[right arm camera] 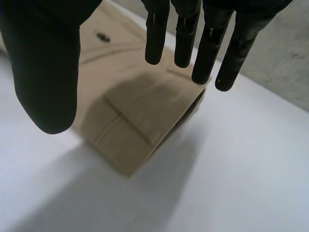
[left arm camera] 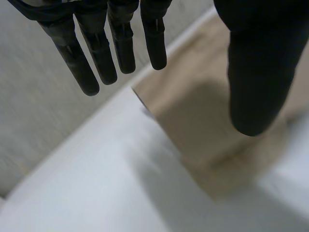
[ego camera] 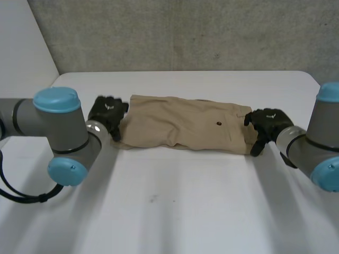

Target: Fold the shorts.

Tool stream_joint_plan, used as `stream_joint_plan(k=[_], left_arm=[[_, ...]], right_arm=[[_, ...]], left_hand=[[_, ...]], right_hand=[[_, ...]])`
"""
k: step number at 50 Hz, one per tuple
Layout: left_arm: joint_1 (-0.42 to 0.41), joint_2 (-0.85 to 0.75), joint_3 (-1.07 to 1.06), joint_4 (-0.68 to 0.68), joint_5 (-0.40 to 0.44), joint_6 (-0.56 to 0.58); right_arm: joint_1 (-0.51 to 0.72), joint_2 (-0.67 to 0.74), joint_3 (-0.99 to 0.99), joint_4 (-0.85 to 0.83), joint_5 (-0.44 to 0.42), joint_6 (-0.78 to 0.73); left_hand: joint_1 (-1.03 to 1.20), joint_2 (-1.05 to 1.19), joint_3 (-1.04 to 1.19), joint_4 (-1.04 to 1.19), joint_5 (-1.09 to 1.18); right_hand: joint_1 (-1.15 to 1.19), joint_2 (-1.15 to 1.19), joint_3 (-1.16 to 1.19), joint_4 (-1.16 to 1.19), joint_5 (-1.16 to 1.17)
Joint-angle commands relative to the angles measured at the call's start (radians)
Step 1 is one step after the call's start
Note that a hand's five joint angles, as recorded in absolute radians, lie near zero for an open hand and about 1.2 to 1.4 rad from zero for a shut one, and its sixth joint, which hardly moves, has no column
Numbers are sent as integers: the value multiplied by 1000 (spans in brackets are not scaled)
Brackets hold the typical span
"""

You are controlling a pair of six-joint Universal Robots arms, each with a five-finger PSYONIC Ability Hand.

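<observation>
The tan shorts (ego camera: 185, 124) lie folded into a long band across the middle of the white table, with a dark button on top. My left hand (ego camera: 107, 113) hovers just off the band's left end, fingers (left arm camera: 104, 58) straight and spread from the thumb, holding nothing; the shorts' end (left arm camera: 212, 125) lies below the thumb. My right hand (ego camera: 267, 124) hangs over the band's right end, also open, with its fingers (right arm camera: 207, 43) straight above the folded waistband edge (right arm camera: 140, 125). Neither hand touches the cloth.
The white table (ego camera: 175, 201) stretches bare in front of the shorts and behind them. A grey wall (ego camera: 185, 32) rises past the far edge. Both arms reach in from the sides at the near corners.
</observation>
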Motion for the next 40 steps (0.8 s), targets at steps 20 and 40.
stream_joint_plan(k=[20,40], left_arm=[[3,-102,9,74,-24,6],[1,368,-403,64,-63,3]], right_arm=[[-18,101,3,-200,34,-78],[-15,-143,124,67,22,-188]], left_hand=[[956,958,958,955,954],[956,958,958,955,954]], right_hand=[[1018,961,953,949,964],[1018,961,953,949,964]])
